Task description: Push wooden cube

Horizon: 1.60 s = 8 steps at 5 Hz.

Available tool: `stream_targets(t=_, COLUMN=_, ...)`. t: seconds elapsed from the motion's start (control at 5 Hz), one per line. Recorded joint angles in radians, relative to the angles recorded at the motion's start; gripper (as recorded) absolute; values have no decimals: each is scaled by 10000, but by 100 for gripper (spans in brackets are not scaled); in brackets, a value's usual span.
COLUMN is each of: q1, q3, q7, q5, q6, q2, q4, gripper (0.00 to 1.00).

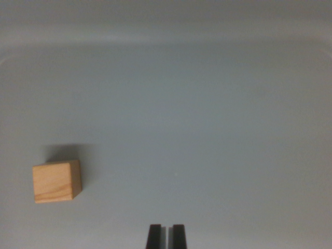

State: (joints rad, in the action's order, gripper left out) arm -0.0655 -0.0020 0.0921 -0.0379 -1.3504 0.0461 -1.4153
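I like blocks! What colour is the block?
Light tan wood with faint grain lines, the block shows in the wrist view.

You see the cube (56, 181), pale wood with visible grain, sitting flat on the grey surface, low on the wrist view's left, turned slightly, shadow behind it.

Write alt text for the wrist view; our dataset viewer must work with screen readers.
A wooden cube sits on a plain grey surface at the wrist view's lower left, untouched. The end effector pokes in at the bottom centre, its two dark fingers open, well apart from the cube.
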Motion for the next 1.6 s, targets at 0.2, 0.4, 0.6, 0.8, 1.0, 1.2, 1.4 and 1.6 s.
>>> stream_targets(t=0.2, q1=-78, q3=75, q7=99, q5=-1, q6=396, q2=110, q4=338, gripper=0)
stream_targets(t=0.4, q1=-78, q3=75, q7=99, q5=-1, q6=396, q2=110, q4=338, gripper=0)
stream_targets(t=0.6, q1=-169, q3=162, q7=214, q5=-1, q6=858, q2=239, q4=732, gripper=0)
stream_targets(t=0.8, q1=-169, q3=162, q7=214, q5=-1, q6=858, q2=239, q4=732, gripper=0)
stream_targets(t=1.0, q1=-255, q3=245, q7=324, q5=-2, q6=1297, q2=362, q4=1107, gripper=0)
stream_targets(t=1.2, q1=-255, q3=245, q7=324, q5=-2, q6=1297, q2=362, q4=1107, gripper=0)
stream_targets(t=1.4, q1=-348, q3=334, q7=442, q5=-3, q6=1769, q2=493, q4=1510, gripper=0)
stream_targets(t=1.6, q1=-348, q3=334, q7=442, q5=-3, q6=1769, q2=493, q4=1510, gripper=0)
